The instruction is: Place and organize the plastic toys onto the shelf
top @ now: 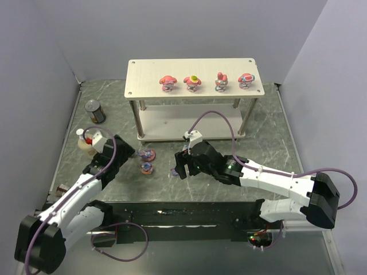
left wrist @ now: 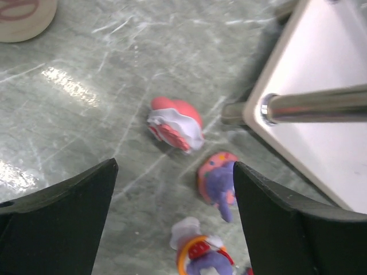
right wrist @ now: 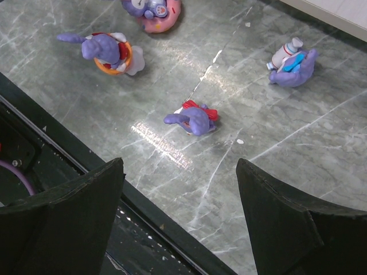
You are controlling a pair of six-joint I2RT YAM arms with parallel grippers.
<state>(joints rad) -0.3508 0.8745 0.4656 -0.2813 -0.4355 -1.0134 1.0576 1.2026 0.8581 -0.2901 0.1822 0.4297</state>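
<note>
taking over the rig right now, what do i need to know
Left claw: open, empty, low over the table by a leg of the shelf.
Right claw: open, empty, above the table.
Done: four pink toys stand in a row on the shelf's top board.
To do: about five toys remain on the table, including a pink one lying on its side and a purple one with a red bow.
</note>
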